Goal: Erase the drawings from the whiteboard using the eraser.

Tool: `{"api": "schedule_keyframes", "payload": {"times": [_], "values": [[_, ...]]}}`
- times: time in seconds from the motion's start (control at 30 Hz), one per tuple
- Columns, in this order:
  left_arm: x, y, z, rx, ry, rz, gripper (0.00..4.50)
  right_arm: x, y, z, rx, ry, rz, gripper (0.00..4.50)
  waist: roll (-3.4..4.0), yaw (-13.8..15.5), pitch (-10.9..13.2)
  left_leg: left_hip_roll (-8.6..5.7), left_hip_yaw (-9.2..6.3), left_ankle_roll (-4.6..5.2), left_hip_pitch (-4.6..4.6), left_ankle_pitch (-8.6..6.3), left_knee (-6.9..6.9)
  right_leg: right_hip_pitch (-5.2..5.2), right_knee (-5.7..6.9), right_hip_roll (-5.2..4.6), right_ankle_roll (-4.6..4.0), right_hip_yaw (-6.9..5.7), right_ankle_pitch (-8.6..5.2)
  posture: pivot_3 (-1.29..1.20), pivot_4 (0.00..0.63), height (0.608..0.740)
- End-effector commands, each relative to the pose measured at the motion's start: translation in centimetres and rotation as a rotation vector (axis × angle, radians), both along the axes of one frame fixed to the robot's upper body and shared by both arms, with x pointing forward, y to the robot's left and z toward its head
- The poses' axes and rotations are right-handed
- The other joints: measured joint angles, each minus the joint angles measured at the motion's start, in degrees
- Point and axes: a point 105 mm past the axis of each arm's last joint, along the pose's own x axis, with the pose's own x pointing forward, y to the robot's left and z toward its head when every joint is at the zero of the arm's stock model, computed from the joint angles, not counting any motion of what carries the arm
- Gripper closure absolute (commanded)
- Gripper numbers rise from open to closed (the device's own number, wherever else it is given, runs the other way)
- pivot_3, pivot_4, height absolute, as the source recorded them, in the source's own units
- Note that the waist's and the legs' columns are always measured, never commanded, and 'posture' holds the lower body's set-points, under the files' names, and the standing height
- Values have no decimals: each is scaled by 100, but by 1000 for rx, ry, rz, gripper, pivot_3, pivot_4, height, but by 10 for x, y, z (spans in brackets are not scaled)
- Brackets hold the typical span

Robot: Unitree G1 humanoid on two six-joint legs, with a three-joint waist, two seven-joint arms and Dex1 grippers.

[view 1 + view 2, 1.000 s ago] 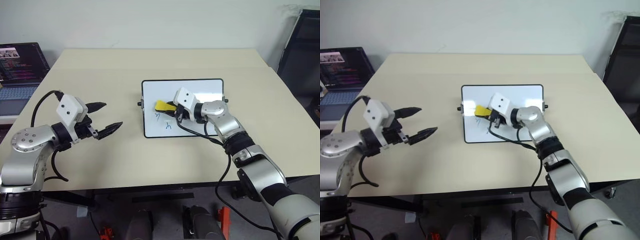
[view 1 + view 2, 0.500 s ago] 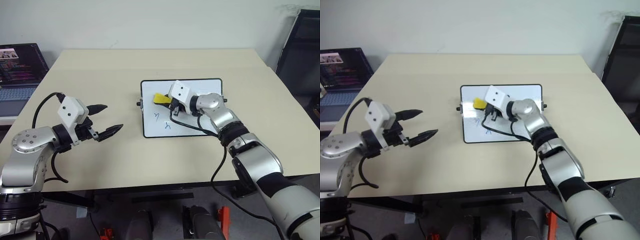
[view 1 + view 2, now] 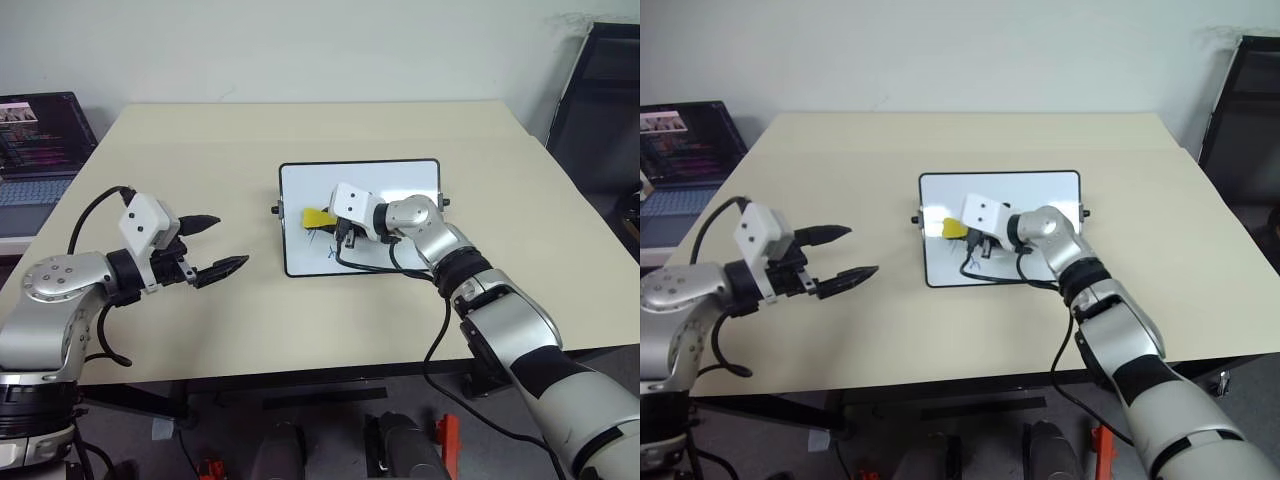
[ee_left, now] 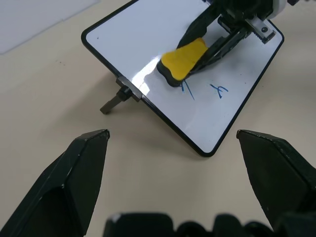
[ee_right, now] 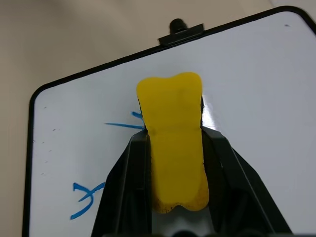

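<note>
The whiteboard (image 3: 360, 215) lies flat at the middle of the beige surface (image 3: 300, 320), its long edges running 9 to 3 o'clock, a small black knob (image 4: 111, 104) sticking out of its 9 o'clock side; the right arm reaches in from 4 o'clock, forearm low over the board's near right corner, wrist bent so the right hand (image 3: 325, 218) points toward 9 o'clock and slightly down at the board; its 2 black fingers (image 5: 123, 182) are clamped on the eraser (image 5: 175, 133), 1 on each long side, the yellow block sticking out past the fingertips with its dark underside on the white near the board's 9 o'clock edge.

The drawings (image 4: 205, 90) are 2 thin blue scribbles in the board's near left corner; 1 stroke starts right at the eraser's edge and is partly under it, the other sits just beside it toward the near edge, clear of the block.

The left arm is bent at 8 o'clock of the board, well apart from it; the left hand (image 3: 220, 245) hovers above the bare surface, pointing toward 3 o'clock and a little downward, its 2 fingers (image 4: 74, 173) spread wide with nothing between them.

A laptop (image 3: 35, 140) stands open beyond the surface's edge at 10 o'clock.
</note>
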Motion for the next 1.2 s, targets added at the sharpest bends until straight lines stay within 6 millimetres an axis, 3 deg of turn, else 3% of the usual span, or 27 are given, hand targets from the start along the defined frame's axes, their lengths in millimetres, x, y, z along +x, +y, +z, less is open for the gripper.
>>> {"api": "schedule_keyframes", "payload": {"times": [0.03,0.23,1.0,1.2], "values": [[-2,-2,13,16,-43,-17,0,-3,-21,-38,-164,80,-22,3485,0,0,-1,0,0,0,4,0,0,4,0,0,-2,0,-5,0,150,740],[-3,-1,12,16,-36,-15,0,-4,-28,-46,-233,66,-22,3486,-4,12,-5,0,-2,0,23,0,1,22,2,0,-1,0,-28,0,150,740],[-1,2,11,28,-35,1,0,-1,-34,-42,-300,21,-6,3487,-9,30,-10,0,-5,0,36,1,2,35,0,-2,-9,-1,-34,0,150,740],[0,1,11,27,-34,-3,0,4,-30,-29,-265,-20,-23,3487,-8,31,-10,0,-5,0,35,1,1,35,-2,-3,-9,0,-34,0,150,740]]}}
